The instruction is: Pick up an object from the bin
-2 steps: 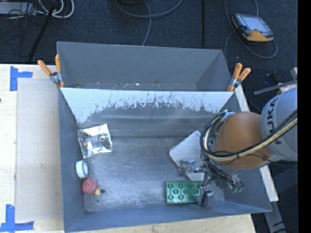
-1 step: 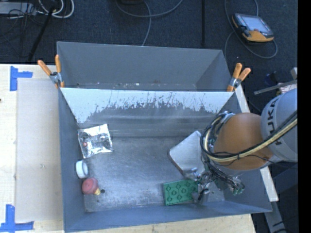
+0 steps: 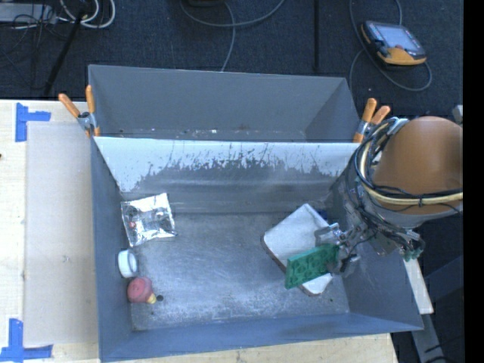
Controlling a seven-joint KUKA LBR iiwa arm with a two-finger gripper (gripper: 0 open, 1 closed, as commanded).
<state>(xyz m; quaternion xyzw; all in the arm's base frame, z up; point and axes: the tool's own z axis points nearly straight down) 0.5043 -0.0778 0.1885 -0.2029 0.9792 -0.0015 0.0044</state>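
Gripper (image 3: 342, 249) beside green brick (image 3: 308, 267), right wall (image 3: 376, 297)

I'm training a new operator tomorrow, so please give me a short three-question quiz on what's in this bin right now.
1. True or false: the silver foil packet lies in the left part of the bin.
2. Which thing lies nearest the gripper? A) the silver foil packet B) the green plate C) the pink ball
3. Fill in: the green plate lies partly on a ___ sheet.

Key: 1 true; 2 B; 3 white.
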